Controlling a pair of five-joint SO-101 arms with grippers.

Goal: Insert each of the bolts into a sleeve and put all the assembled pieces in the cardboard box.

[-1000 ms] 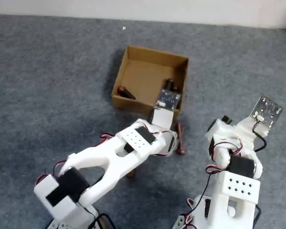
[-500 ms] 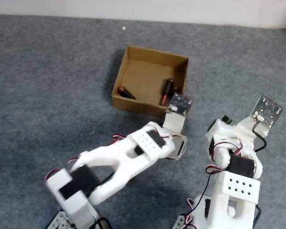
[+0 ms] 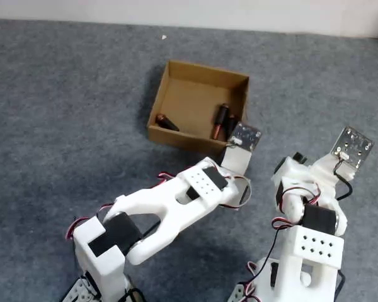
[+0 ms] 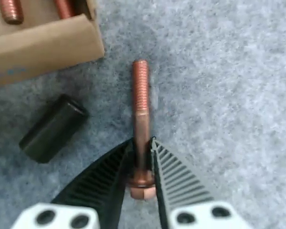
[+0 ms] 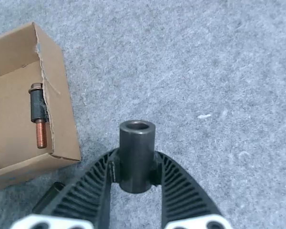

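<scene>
My left gripper (image 4: 142,142) is shut on a copper bolt (image 4: 140,90) just behind its head, the threaded end pointing away over the carpet. Beside it a loose black sleeve (image 4: 52,129) lies near the corner of the cardboard box (image 4: 43,45). My right gripper (image 5: 136,156) is shut on another black sleeve (image 5: 136,143), held upright with its bore showing. In the high view the box (image 3: 176,135) holds three assembled bolt-and-sleeve (image 3: 220,121) pieces. The left arm (image 3: 195,189) ends at the box's front right corner.
Grey carpet covers the whole table. In the right wrist view an assembled piece (image 5: 37,114) lies inside the box (image 5: 62,119), whose wall is torn at the corner. Open carpet lies to the right of the box and beyond it.
The left arm has swung right, from over the box to the carpet outside its front right corner, and now covers the bolt that lay there. The right arm has not moved.
</scene>
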